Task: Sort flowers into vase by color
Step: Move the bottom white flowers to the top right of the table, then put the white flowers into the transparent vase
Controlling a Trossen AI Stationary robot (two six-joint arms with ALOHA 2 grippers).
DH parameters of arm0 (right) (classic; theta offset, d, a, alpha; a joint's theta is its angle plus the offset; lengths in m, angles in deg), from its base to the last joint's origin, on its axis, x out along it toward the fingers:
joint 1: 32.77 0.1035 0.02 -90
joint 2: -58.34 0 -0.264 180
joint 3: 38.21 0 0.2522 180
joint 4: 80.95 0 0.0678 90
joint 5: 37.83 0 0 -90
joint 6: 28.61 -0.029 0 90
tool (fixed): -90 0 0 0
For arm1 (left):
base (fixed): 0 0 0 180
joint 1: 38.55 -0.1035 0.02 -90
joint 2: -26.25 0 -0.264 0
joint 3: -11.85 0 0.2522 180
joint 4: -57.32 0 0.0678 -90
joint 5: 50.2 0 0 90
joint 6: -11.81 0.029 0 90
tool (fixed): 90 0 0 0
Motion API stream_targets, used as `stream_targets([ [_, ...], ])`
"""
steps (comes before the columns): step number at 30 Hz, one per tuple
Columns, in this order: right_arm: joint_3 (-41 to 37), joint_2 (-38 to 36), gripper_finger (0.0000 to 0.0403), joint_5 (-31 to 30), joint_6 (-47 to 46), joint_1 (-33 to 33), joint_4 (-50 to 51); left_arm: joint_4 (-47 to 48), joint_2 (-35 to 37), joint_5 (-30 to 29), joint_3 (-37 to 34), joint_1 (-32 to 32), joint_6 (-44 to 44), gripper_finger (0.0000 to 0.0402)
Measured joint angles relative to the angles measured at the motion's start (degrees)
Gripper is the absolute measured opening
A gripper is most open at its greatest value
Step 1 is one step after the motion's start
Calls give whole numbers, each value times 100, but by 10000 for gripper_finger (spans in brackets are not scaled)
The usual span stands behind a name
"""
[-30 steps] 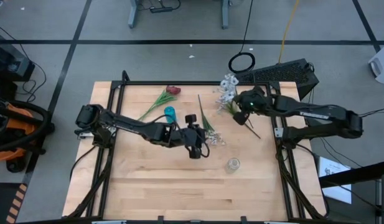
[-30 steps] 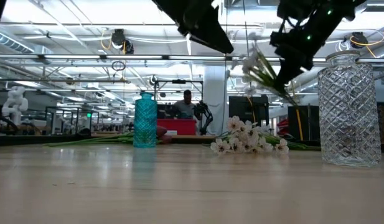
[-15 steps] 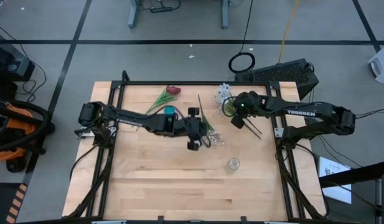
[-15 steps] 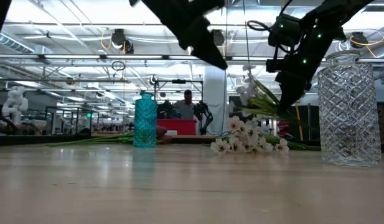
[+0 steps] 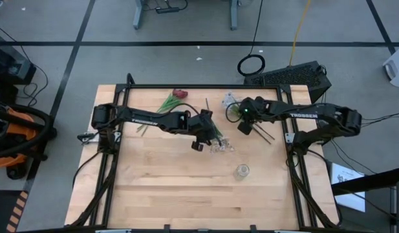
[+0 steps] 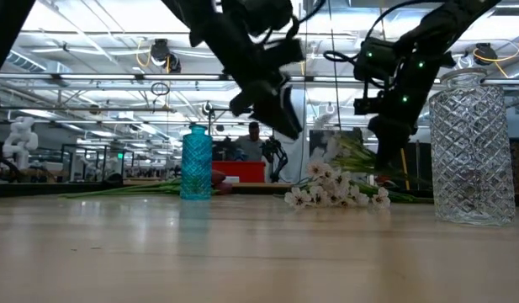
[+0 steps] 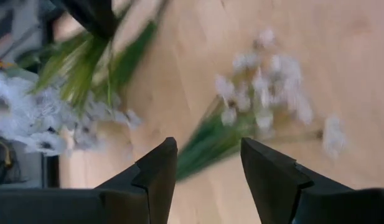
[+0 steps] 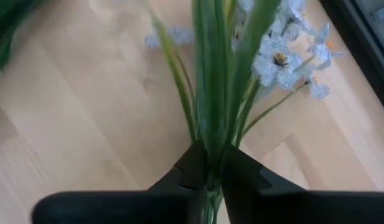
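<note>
At the table's far right, the right gripper clamps a white spray by its stems.
Its long axis runs from the fingers to blossoms pointing toward the far edge. The left gripper, jaws parted and empty, hovers over a second white spray lying mid-table, blossoms toward the clear vase.

Your views: high, straight down over the whole bench; low, level across its top toward the room; two wrist cameras close above the white sprays, which all four shared.
</note>
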State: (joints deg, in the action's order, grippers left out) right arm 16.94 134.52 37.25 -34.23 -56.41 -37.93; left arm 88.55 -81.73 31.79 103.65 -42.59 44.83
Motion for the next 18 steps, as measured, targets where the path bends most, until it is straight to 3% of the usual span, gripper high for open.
stream_targets([
  [6,1,-4,94,24,-248,-17,4,-89,-205,-15,2,-89,73,185],
  [18,8,-725,197,143,-364,-11,448,-39,-230,49,2,-82,347,185],
])
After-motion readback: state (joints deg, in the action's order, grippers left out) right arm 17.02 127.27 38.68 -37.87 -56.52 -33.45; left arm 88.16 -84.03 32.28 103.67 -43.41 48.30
